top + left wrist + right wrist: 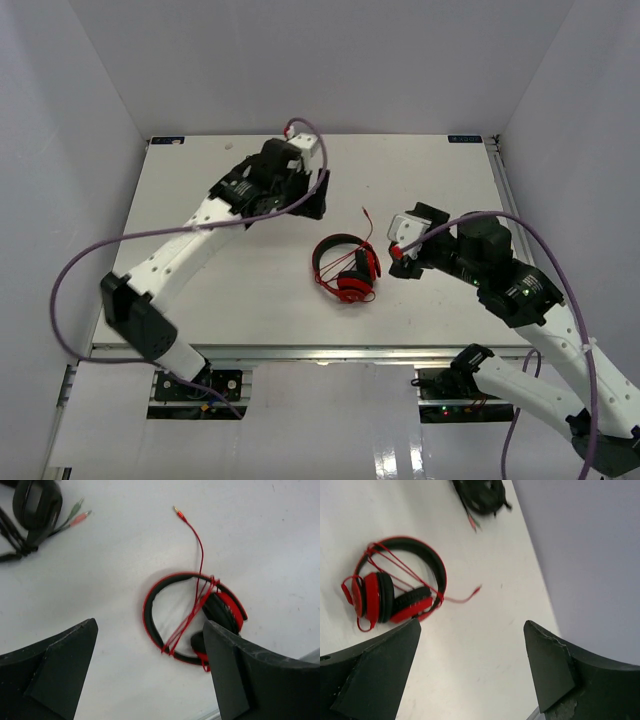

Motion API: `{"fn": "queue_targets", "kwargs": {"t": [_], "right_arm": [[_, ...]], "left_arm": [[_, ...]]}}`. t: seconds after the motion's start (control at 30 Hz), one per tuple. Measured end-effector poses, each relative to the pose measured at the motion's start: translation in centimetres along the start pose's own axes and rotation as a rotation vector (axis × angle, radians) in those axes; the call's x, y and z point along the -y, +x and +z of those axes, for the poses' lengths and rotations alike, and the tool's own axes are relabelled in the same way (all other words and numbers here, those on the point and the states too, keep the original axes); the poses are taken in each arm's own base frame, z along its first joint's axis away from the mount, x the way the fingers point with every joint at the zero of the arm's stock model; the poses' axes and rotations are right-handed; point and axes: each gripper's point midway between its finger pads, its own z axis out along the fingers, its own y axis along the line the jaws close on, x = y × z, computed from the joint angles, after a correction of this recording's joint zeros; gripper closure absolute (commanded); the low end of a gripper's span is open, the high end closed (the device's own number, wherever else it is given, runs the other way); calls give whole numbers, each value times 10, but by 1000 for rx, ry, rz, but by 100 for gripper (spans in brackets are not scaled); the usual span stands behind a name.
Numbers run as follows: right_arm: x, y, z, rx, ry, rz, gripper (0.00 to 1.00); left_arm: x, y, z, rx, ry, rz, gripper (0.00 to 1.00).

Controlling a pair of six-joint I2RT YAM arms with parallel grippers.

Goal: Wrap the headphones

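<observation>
The red headphones lie flat on the white table, ear cups folded in. Their thin red cable crosses the headband in a few strands, and its free end with the plug trails away on the table. My left gripper is open and empty, hovering above and left of the headphones. My right gripper is open and empty, just right of them. The right wrist view shows the headphones at upper left and the plug beyond the fingers.
All-black headphones with pink and green plugs lie at the back of the table, also in the right wrist view; my left arm hides them from above. White walls enclose the table on three sides.
</observation>
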Motion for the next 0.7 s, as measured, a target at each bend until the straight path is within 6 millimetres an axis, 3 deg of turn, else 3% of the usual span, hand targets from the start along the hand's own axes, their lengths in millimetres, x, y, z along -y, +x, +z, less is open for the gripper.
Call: {"fn": "queue_targets", "kwargs": {"t": [0.1, 0.27, 0.33, 0.4, 0.53, 0.7], "right_arm": [[0, 38, -16, -84, 80, 193, 10], [-11, 61, -30, -109, 159, 375, 10], [-15, 73, -28, -138, 173, 431, 10], [-21, 93, -22, -198, 175, 499, 10], [-35, 135, -8, -331, 154, 632, 10], [-20, 167, -4, -421, 202, 814, 10]], "left_arm": [[-9, 38, -55, 96, 50, -38, 2], [-4, 64, -148, 394, 242, -125, 2], [-1, 74, -176, 490, 322, -151, 2], [2, 88, -187, 530, 378, -172, 2], [2, 122, -182, 511, 428, -218, 2], [0, 140, -184, 504, 449, -262, 2]]}}
